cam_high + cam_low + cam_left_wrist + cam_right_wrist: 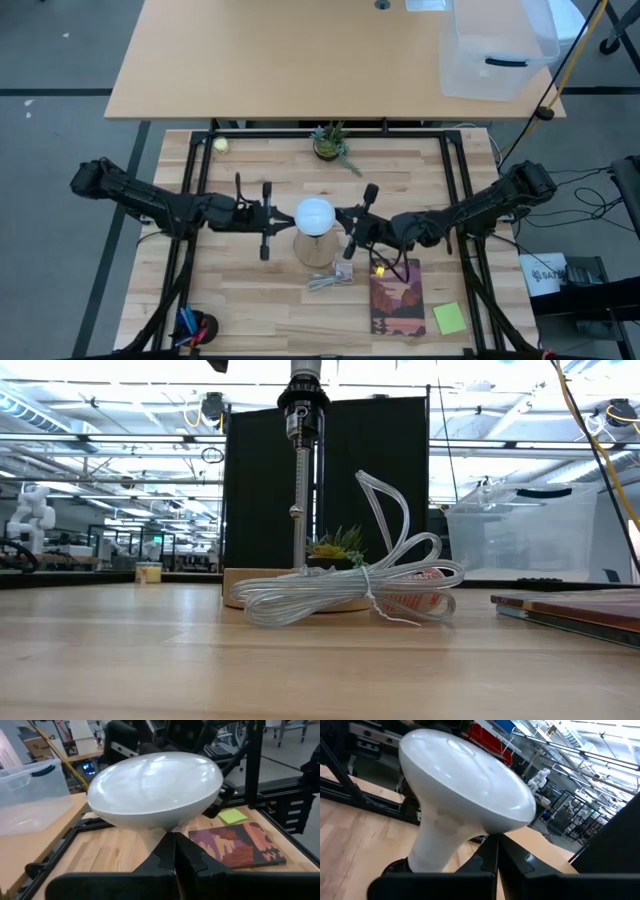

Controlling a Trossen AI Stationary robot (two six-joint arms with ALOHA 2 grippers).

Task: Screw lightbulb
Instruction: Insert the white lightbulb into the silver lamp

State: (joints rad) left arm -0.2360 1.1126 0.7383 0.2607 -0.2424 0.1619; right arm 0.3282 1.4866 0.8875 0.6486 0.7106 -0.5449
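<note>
The white lightbulb [314, 214] stands upright at the table's middle. Its cone neck [437, 837] goes down into a black socket [395, 867]. The socket sits on a metal stem [300, 510] above a round wooden disc [315, 250]. My left gripper [288, 217] is shut at the bulb's left side, and the left wrist view shows the bulb [155, 782] just beyond its tips. My right gripper [342, 214] is shut at the bulb's right side, and the right wrist view shows the bulb [465, 775] the same way. My left gripper's shut fingertips [169, 840] meet the underside of the bulb's globe [160, 822], where it narrows to the neck. They come level from the table's left. My right gripper's shut fingertips [492, 842] meet the underside of the globe's rim [492, 827], level from the table's right. The bulb stands upright in the socket.
A coil of clear cable [330, 280] lies in front of the disc. A book [397, 297] and a yellow note [449, 318] lie at the near right. A small plant [330, 142] and a yellow-green ball [221, 145] are at the far side. A clear bin [495, 50] stands on the desk beyond.
</note>
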